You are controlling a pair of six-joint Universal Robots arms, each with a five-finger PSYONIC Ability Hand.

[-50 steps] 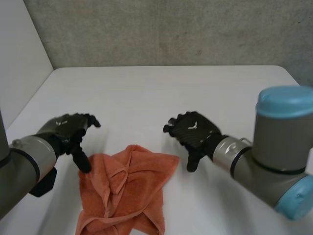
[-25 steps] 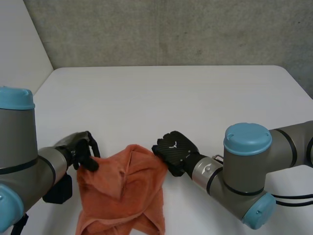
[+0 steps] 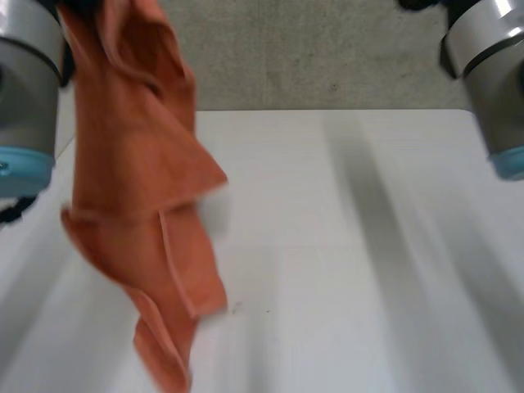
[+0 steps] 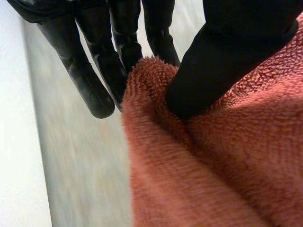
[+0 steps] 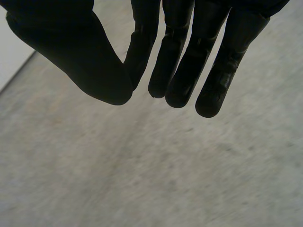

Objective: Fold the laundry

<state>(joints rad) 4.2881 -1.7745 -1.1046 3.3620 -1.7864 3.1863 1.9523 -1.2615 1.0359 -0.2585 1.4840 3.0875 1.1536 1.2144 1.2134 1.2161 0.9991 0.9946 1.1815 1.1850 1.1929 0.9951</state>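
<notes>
1. The orange terry-cloth towel hung in the air over the left side of the white table. It was held from its top, bunched and twisted, with loose flaps trailing down. Whether its lower end touched the table could not be told.
2. The black left hand had the cloth pinched, its thumb pressing a fold of the upper edge against the fingers.
3. The black right hand was spread with straight fingers and held nothing, up high before the grey concrete wall.
4. By my judgement the folding had hardly begun: no neat fold showed. The towel would need laying flat on the table, smoothing out, then folding over and squaring up.
</notes>
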